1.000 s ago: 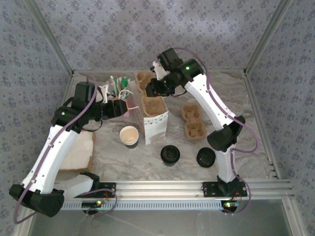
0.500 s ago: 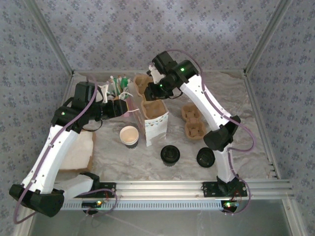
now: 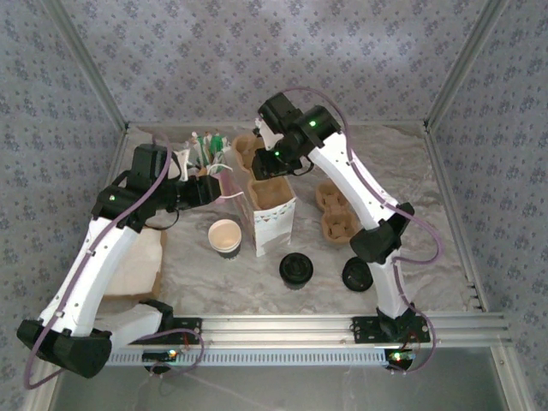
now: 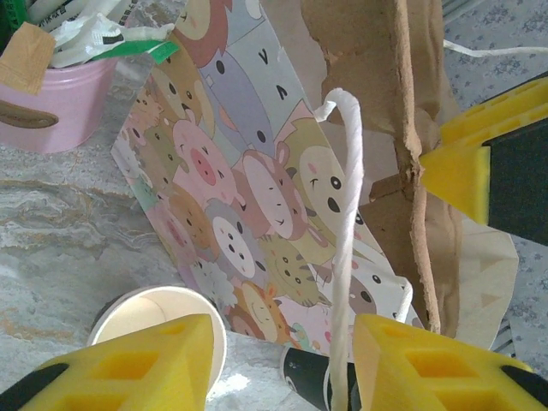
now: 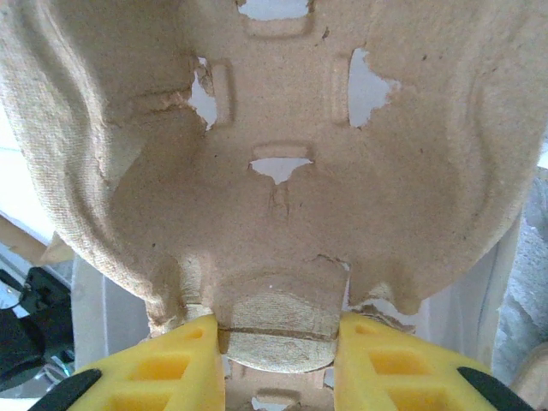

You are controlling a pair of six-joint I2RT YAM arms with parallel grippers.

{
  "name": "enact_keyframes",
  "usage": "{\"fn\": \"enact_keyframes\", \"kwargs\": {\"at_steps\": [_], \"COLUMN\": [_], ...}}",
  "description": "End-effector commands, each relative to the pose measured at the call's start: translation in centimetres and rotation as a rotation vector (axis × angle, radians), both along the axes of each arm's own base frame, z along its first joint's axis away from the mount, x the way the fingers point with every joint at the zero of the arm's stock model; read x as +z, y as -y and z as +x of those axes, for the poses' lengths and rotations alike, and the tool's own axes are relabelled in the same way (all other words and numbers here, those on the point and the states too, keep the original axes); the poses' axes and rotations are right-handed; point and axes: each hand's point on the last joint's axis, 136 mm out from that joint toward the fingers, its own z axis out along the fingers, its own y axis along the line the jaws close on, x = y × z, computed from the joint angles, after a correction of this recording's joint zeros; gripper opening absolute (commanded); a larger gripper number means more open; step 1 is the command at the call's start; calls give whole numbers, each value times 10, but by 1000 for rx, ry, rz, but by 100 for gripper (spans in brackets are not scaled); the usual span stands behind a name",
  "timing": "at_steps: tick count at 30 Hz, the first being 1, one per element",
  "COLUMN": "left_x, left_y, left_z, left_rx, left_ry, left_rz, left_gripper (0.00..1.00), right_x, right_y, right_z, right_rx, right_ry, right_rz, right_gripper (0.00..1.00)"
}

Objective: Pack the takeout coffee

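Nearest the bases, the paper cup had stayed put, open, close beside the left gripper, with a black lid further to that gripper's right. That cup was therefore neither capped nor packed. The left jaws had narrowed a little yet stood apart, the cord handle of the paper bag loose between them. Beyond, the right gripper had swung in over the bag's mouth, clenched on a tab of the cardboard carrier, likely seating it for the cup.
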Motion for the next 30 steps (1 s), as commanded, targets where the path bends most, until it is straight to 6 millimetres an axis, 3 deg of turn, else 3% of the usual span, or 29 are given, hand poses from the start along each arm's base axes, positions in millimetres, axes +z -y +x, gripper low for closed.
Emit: {"fn": "enact_keyframes", "kwargs": {"at_steps": [1, 14, 30], "left_x": [6, -1, -3], "left_y": [-4, -4, -3], "left_z": [3, 7, 8], "left_rx": [10, 13, 13], "left_ry": [39, 25, 20], "left_rz": [-1, 4, 2], "left_gripper": [44, 34, 33], "right_x": [-6, -15, -29], "right_y": [5, -3, -4], "right_z": [-2, -8, -8], "right_rx": [14, 60, 64], "right_ry": [15, 22, -12], "right_rz": [-68, -104, -131], "right_gripper": [33, 33, 33]}}
